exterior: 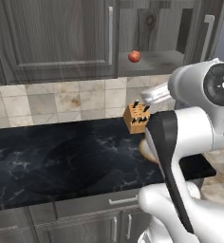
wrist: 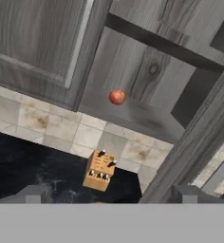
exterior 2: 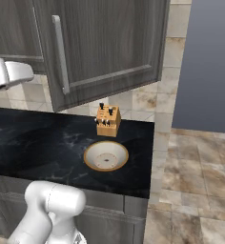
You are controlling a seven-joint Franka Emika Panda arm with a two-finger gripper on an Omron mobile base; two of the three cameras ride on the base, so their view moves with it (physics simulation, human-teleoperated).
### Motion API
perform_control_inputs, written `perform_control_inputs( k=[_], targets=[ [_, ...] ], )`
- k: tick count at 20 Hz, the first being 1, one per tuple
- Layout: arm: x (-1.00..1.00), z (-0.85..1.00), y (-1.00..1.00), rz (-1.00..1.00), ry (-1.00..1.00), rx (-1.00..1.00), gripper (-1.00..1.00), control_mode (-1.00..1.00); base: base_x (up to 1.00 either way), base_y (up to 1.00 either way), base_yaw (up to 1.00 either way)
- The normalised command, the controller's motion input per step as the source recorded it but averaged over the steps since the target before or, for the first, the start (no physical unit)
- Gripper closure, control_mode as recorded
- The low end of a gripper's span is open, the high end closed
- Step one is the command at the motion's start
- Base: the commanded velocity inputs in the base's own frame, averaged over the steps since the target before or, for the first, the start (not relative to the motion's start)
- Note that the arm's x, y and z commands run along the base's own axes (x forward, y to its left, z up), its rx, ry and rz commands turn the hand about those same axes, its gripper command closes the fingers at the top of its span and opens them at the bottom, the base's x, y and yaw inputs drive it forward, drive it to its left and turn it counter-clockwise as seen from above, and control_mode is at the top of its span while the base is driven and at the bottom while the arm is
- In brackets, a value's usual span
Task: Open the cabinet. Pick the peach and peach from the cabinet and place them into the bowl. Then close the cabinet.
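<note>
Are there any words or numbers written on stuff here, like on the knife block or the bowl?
None: no words, numbers or signs can be read anywhere.
The knife block, the bowl, the cabinet door and the peach all look plain.

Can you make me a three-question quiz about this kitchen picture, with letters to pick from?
1. Where is the small round red-orange peach?
A. on the shelf inside the dark grey-brown wood-grain wall cabinet
B. in the bowl
C. on the floor

2. What colour is the rim of the shallow round bowl?
A. blue
B. tan
C. green

3. How is the cabinet's right door?
A. shut
B. missing
C. swung open

Answers:
1 A, the peach sits on the bare shelf.
2 B, a tan ring runs round the bowl's cream inside.
3 C, the door stands out over the black marble counter, above the tan wooden knife block.
</note>
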Motion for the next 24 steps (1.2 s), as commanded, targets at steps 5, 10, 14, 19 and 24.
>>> perform_control_inputs(
  k=[5,10,14,19,24],
  targets=[
    [0.45,0.0,0.0,-0.04,0.07,-0.12,-1.0,-1.0,0.0,0.0,0.0],
    [0.44,-0.03,0.07,-0.04,0.04,-0.14,-1.0,-1.0,0.0,0.0,0.0],
    [0.34,-0.05,0.02,-0.08,0.02,-0.17,-1.0,-1.0,0.0,0.0,0.0],
    [0.37,-0.1,0.0,-0.12,0.03,-0.17,-1.0,-1.0,0.0,0.0,0.0],
    [0.17,-0.05,-0.03,-0.14,0.06,-0.13,-1.0,-1.0,0.0,0.0,0.0]
  ],
)
